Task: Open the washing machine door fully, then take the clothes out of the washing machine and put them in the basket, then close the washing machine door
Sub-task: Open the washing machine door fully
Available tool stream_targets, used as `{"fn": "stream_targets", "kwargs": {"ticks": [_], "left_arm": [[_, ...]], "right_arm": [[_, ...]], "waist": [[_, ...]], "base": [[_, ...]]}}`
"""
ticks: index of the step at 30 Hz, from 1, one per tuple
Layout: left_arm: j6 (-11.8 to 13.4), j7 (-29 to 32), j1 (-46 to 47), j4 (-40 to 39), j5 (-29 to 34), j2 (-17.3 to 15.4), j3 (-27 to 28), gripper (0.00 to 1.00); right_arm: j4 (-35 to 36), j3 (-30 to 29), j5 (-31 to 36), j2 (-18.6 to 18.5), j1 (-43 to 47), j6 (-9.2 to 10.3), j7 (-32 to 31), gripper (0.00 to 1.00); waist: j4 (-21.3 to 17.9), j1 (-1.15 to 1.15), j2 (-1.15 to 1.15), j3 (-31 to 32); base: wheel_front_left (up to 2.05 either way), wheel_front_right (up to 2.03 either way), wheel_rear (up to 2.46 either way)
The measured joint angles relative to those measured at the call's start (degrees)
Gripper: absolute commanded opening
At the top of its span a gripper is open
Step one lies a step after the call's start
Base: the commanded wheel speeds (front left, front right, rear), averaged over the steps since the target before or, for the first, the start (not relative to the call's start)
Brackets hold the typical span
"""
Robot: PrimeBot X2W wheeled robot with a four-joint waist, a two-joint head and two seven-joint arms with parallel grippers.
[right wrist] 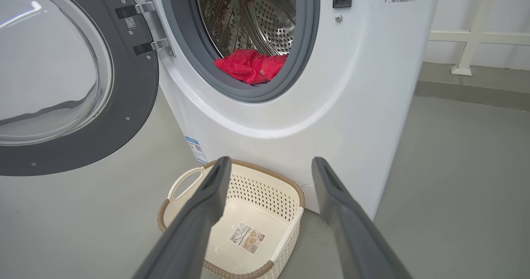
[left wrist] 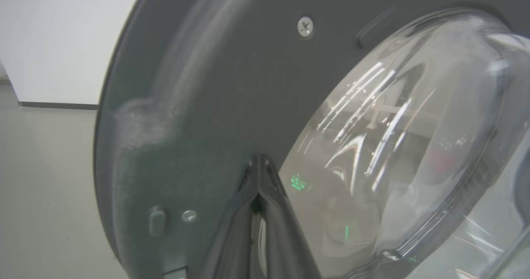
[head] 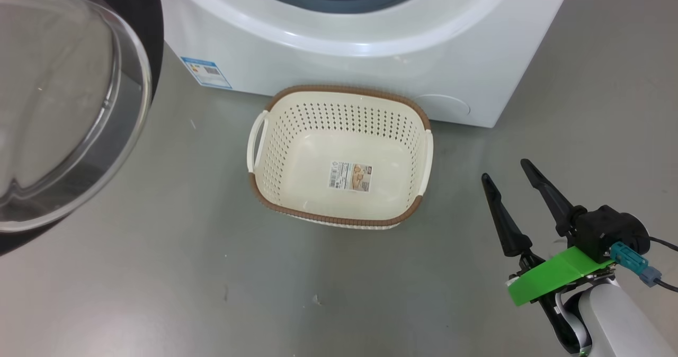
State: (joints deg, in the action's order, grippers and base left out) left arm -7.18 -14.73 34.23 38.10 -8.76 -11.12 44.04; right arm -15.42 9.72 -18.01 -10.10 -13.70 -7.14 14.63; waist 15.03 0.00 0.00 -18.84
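The washing machine [right wrist: 364, 84] has its door [right wrist: 136, 84] swung open to the left, with the glass bowl [head: 53, 108] bulging outward. A red garment [right wrist: 250, 66] lies at the front of the drum; the white one is hidden. On the floor in front of the washer stands the cream basket [head: 339, 88], with nothing in it but its paper label. My right gripper [head: 504, 169] is open to the right of the basket, holding nothing, and its fingers [right wrist: 207, 212] frame the basket in the right wrist view. My left gripper [left wrist: 258, 159] is shut, its tips close against the door's dark inner ring [left wrist: 232, 84].
Grey floor [head: 159, 283] spreads around the basket and to the washer's right. A blue label sticker [head: 205, 72] marks the washer's lower left front. A white wall and white railing [right wrist: 472, 39] stand behind the washer on the right.
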Motion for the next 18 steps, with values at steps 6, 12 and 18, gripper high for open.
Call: {"fn": "stream_targets", "kwargs": {"ticks": [6, 12, 18], "left_arm": [[0.00, 0.00, -3.48, -1.64, -2.44, 0.38, -5.17, 0.00], [0.00, 0.01, -9.04, -5.90, -3.52, 2.19, -8.96, 0.20], [0.00, 0.01, -13.05, -9.82, -4.00, 4.19, -11.16, 1.00]], "right_arm": [[-0.32, 0.01, -0.01, 0.23, 0.03, 0.00, 0.00, 1.00], [-0.66, 0.24, -0.12, 0.69, 0.64, 0.00, 0.00, 1.00], [-0.87, 0.36, -0.45, 0.88, 1.46, 0.00, 0.00, 1.00]], "waist": [[0.20, 0.00, 0.00, 2.02], [0.42, 0.00, 0.00, 4.82], [0.42, 0.00, 0.00, 6.84]], "base": [[0.00, 0.00, 0.00], [0.00, 0.00, 0.00], [0.00, 0.00, 0.00]]}}
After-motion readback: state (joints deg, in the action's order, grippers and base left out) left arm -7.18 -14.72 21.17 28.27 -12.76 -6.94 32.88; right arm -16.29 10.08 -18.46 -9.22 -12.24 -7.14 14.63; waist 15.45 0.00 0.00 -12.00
